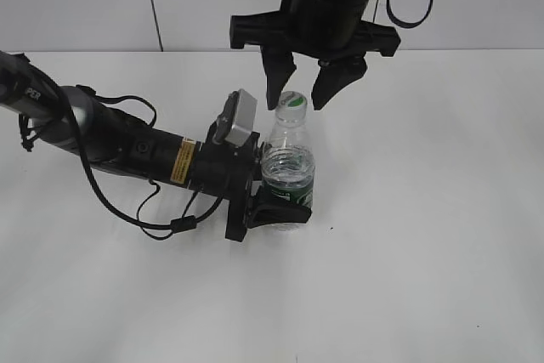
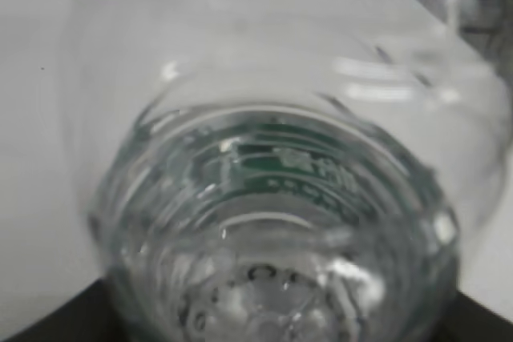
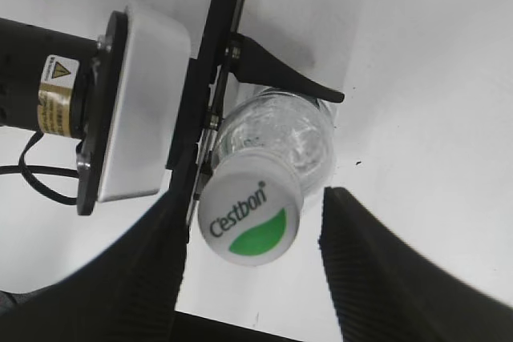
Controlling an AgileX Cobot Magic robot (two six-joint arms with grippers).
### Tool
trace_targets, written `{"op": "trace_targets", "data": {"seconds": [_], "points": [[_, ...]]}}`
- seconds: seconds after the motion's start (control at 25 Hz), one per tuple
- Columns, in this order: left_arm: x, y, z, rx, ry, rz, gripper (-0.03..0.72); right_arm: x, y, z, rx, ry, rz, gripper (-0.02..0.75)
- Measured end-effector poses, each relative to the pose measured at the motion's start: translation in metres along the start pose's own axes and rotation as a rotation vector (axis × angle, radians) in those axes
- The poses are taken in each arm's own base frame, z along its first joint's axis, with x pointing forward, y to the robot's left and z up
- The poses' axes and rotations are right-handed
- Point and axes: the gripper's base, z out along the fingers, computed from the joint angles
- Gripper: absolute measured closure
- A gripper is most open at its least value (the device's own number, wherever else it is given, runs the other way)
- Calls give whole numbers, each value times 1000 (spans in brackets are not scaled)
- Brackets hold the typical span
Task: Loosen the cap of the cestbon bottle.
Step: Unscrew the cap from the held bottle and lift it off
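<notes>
Upright near the middle of the white table, the cestbon bottle: clear plastic, ribbed shoulders, dark green label band low on the body. Clamped around that lower body by the left gripper, reaching in from nine o'clock on a black arm with a looping cable; one black finger wrapped across the front of the label, the other hidden behind the bottle. Topped by the cap, white with a green patch, seated on the narrow neck. Directly above, at twelve o'clock, the right gripper, pointing straight down, its two black fingers spread to either side of the cap, one at nine o'clock and one at three o'clock of it, with a visible gap on the three o'clock side and no clear squeeze. Seen from the right wrist, the cap with "C'estbon" lettering and a green crescent, ribbed finger pads standing off it on both sides, the left one very near or just touching, hard to tell. Seen from the left wrist, only blurred clear plastic and a strip of green label filling the view.
</notes>
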Motion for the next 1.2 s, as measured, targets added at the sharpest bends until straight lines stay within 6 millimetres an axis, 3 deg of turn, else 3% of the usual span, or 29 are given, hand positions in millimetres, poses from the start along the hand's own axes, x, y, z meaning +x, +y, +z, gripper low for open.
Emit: {"op": "trace_targets", "data": {"seconds": [0.4, 0.6, 0.88, 0.96, 1.2], "points": [[0, 0, 0, 0, -1, 0, 281, 0, 0, 3, 3, 6, 1, 331], [0, 0, 0, 0, -1, 0, 281, 0, 0, 3, 3, 6, -14, 438], [0, 0, 0, 0, -1, 0, 281, 0, 0, 3, 3, 6, -63, 445], [0, 0, 0, 0, -1, 0, 281, 0, 0, 3, 3, 6, -121, 445], [0, 0, 0, 0, -1, 0, 281, -1, 0, 3, 2, 6, -514, 445]]}}
